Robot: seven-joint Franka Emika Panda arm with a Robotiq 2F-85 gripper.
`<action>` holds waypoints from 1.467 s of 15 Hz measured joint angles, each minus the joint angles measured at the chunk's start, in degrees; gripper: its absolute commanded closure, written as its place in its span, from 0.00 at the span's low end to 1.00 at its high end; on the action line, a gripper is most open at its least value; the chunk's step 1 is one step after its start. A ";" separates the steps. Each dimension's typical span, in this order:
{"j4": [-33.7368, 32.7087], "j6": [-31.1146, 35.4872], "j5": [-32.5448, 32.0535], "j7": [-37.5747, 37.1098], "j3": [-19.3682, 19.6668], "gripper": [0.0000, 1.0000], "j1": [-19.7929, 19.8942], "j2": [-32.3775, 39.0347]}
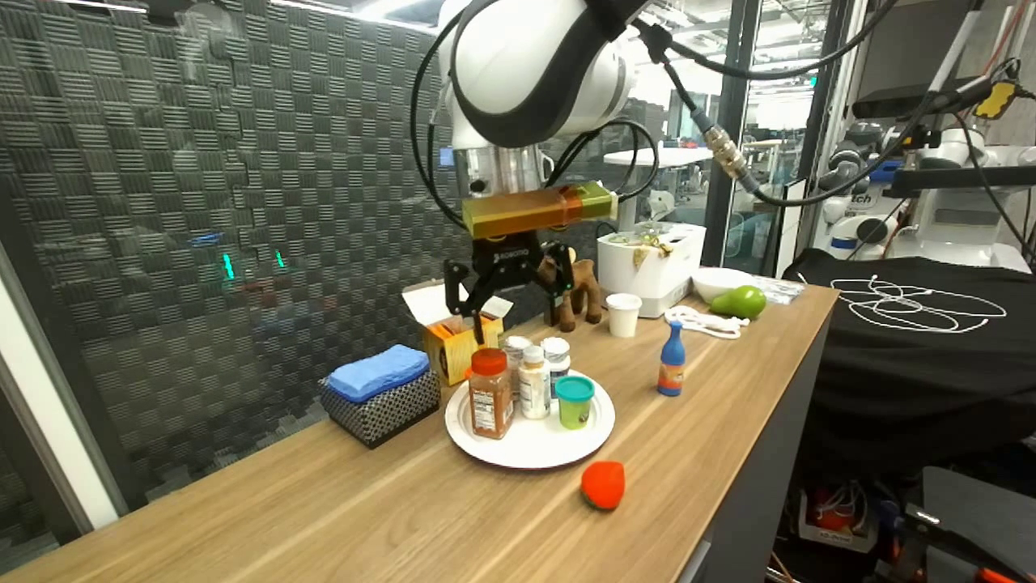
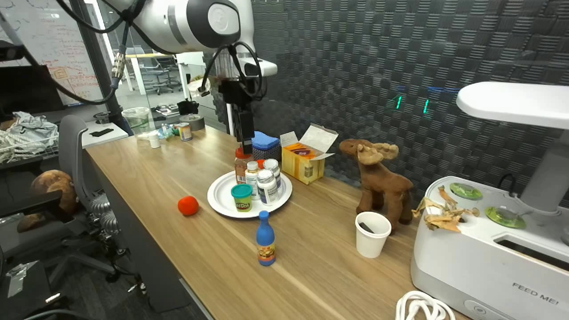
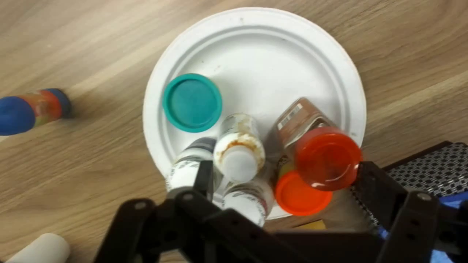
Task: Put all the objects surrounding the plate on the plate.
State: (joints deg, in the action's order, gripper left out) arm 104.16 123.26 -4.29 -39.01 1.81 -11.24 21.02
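Standing on the round white plate (image 1: 530, 455), left to right in an exterior view: orange-red-lidded brown square jar (image 1: 490, 401); three white pill bottles (image 1: 534, 390) below my black two-finger gripper (image 1: 516, 330), whose jaws stand wide apart; teal-lidded green cup (image 1: 575, 409). Farther right, on the wooden table (image 1: 340, 502): red rounded object (image 1: 603, 484); blue orange-labelled bottle (image 1: 671, 364).

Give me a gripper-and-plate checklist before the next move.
1. Gripper open: ok, jaws wide apart.
2. Gripper clear of the brown jar: cannot tell; one jaw borders it in the wrist view.
3. Brown jar standing on the plate: ok.
4. Room on the plate: ok, a bare area shows.
5. Orange-lidded cup seated on the plate: cannot tell; its base is hidden.
6. Red ball-like thing on the plate: not ok, it lies on the table.
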 measured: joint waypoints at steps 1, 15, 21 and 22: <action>1.42 0.00 -0.03 0.09 0.57 0.00 0.78 -1.53; 16.38 2.12 3.71 5.43 4.31 0.00 13.19 -11.34; 23.01 6.15 3.71 2.60 4.77 0.00 13.85 -15.67; 23.87 6.98 3.71 2.37 4.77 0.00 13.98 -16.17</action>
State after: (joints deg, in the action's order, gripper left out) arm 128.03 130.24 -0.58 -36.64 6.58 2.74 4.85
